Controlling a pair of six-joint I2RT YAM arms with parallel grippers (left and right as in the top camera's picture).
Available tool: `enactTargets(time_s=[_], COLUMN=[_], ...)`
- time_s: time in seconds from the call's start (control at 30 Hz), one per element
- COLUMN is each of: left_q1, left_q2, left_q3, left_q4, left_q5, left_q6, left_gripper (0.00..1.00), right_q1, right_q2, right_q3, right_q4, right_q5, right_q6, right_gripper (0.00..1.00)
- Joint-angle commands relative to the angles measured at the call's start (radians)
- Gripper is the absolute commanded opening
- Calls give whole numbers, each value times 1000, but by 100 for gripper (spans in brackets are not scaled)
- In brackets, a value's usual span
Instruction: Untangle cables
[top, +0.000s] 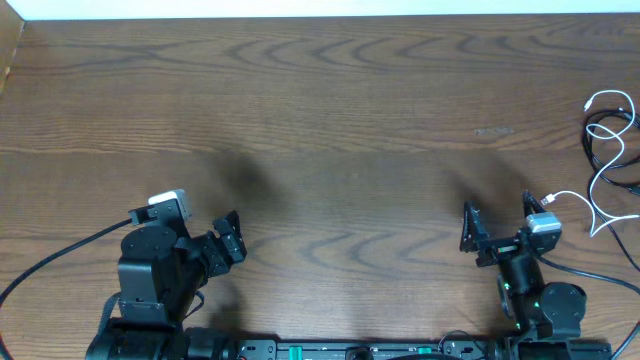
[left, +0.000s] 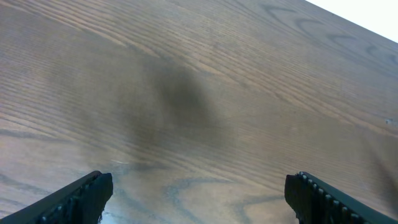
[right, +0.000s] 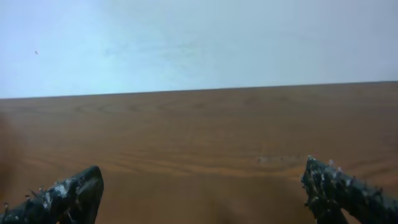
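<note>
The left arm (top: 150, 275) sits folded at the near left edge, its wrist turned so that the left gripper (top: 233, 238) points away from the base and slightly toward the right; its jaws stand wide apart and hold nothing. The right arm (top: 540, 300) rises at the near right; the right gripper (top: 498, 218) points straight away from the base; its jaws are spread wide and empty; its fingers (right: 68, 196) are dark, flecked with pale spots.

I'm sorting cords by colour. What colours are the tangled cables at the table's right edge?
One white cable, one black cable; the overhead view shows them best.
</note>
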Motion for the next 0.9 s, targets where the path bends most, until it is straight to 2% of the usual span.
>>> enactTargets(time_s=[0.0,0.87], left_q1=[-1,-1], left_q2=[0,0], left_q3=[-5,-5], left_q4=[1,1], left_q5=[-16,-16], left_q6=[16,16], left_gripper=[93,93], right_q1=[-5,-5], right_q2=[-6,-6], right_q3=[-5,-5], right_q4=[-7,-40], right_q5=[16,151], right_q6=[11,-16], right_gripper=[99,99])
